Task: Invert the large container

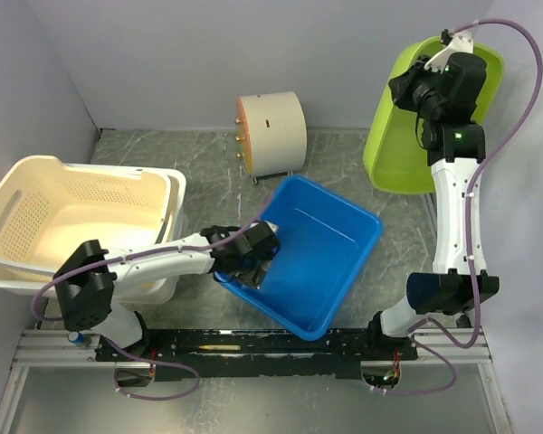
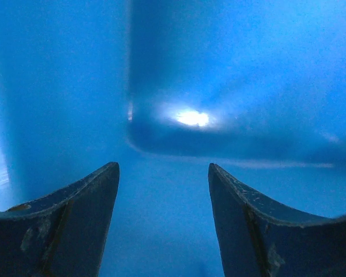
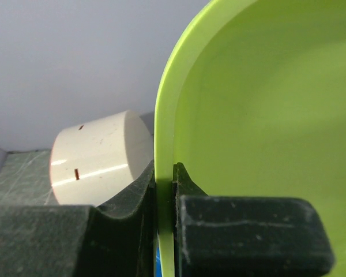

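The right pincer (image 3: 164,173) is pressed tight on the rim of the green tub (image 1: 396,154), which I take to be the large container, though the cream basket (image 1: 36,181) at the left looks as big or bigger. The tub stands on edge at the far right of the worktop (image 1: 190,154), its mouth facing the right arm, so it seems about half turned: raised from flat, not yet mouth down. What is left is to carry the rim on over and lower it. The left pincer (image 2: 163,167) is spread, holding nothing, reaching inside the blue bin (image 1: 344,271) near its near-left wall. A pale cylinder (image 1: 271,131) lies on its side at the back, apart from the tub.
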`<action>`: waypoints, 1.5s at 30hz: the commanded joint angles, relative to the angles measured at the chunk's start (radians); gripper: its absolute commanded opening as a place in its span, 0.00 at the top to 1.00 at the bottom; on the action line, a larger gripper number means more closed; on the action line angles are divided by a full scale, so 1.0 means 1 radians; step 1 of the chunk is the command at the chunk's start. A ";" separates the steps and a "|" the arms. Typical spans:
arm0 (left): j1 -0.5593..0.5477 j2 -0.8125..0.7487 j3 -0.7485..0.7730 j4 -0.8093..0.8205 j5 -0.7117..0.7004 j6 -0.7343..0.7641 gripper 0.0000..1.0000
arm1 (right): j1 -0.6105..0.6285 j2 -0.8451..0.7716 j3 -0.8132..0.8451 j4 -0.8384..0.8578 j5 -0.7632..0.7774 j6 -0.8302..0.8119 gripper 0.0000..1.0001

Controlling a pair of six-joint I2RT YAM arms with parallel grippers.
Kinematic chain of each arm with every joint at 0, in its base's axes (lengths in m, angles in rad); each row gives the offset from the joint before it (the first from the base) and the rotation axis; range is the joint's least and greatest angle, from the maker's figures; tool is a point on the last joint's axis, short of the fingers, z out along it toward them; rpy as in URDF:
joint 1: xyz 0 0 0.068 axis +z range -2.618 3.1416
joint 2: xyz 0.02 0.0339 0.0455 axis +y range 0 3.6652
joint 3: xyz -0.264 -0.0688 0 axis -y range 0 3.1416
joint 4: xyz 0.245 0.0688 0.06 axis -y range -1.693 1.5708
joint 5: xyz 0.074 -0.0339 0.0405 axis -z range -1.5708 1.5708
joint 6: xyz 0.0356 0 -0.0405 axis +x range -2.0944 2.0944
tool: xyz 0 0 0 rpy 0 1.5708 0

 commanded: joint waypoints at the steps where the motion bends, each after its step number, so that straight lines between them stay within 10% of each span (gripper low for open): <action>1: 0.106 -0.088 -0.020 -0.178 -0.093 -0.056 0.26 | -0.100 0.030 0.021 0.052 -0.315 0.067 1.00; 15: 0.109 -0.217 0.148 -0.006 -0.028 0.125 0.26 | -0.225 0.106 -0.262 0.393 -0.793 0.358 1.00; 22: 0.109 -0.294 0.168 0.146 0.029 0.137 0.24 | -0.250 0.092 -0.491 0.987 -0.832 0.700 1.00; 35: 0.109 -0.317 0.152 0.221 0.099 0.094 0.24 | -0.234 0.213 -0.881 2.121 -0.423 1.181 1.00; 45: 0.103 -0.340 0.118 0.251 0.110 0.046 0.25 | -0.235 0.194 -1.193 2.321 -0.169 1.074 1.00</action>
